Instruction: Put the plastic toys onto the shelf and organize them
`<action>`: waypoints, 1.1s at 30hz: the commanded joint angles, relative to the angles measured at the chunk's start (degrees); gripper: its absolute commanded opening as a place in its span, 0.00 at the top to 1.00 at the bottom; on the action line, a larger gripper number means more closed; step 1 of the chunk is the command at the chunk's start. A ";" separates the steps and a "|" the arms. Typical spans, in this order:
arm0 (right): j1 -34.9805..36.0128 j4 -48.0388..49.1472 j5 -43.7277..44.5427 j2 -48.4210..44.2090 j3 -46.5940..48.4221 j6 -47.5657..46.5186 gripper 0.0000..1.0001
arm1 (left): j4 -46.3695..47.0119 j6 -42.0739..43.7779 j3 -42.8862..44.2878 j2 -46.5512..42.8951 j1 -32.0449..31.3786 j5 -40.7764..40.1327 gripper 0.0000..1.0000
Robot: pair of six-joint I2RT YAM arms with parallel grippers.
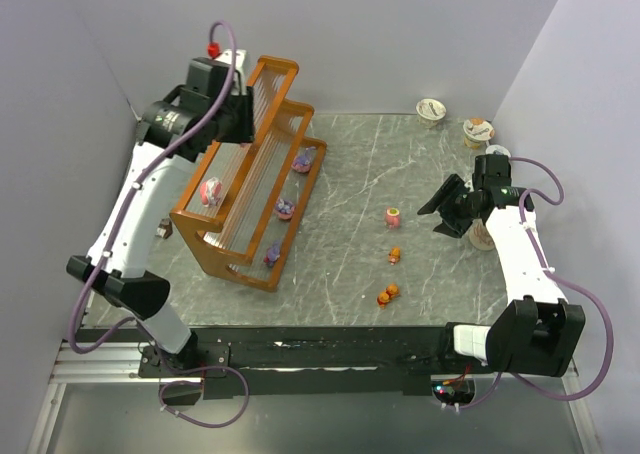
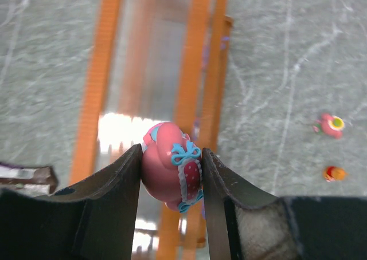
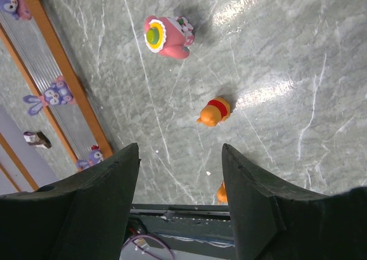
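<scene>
The shelf (image 1: 262, 189) stands at the left of the table, its orange rails blurred below my left gripper (image 2: 171, 157). That gripper (image 1: 243, 126) hovers over the shelf's far end, shut on a pink roundish toy (image 2: 169, 171) with a blue bow. Another pink toy (image 1: 211, 191) sits on an upper tier. Three purple toys (image 1: 303, 159) (image 1: 284, 209) (image 1: 272, 254) line the lowest tier. On the table lie a pink toy (image 1: 393, 215) (image 3: 167, 36) and three orange toys (image 1: 395, 255) (image 1: 388, 294). My right gripper (image 3: 180, 157) (image 1: 445, 209) hangs open, empty, above the table to the right of these toys.
Foil-lidded cups (image 1: 431, 109) (image 1: 478, 131) stand at the back right, with a beige bottle (image 1: 483, 236) beside my right arm. A small dark object (image 1: 165, 231) lies left of the shelf. Walls close in on the left, back and right.
</scene>
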 commanded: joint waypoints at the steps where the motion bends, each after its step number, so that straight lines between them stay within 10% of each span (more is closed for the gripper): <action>1: -0.40 1.03 -0.63 0.12 0.67 -0.66 0.34 | -1.44 2.58 0.55 -4.10 3.16 0.13 0.93; 33: -0.40 0.32 -1.16 4.43 3.83 -1.19 0.36 | 1.02 14.45 5.38 4.77 9.23 14.36 0.81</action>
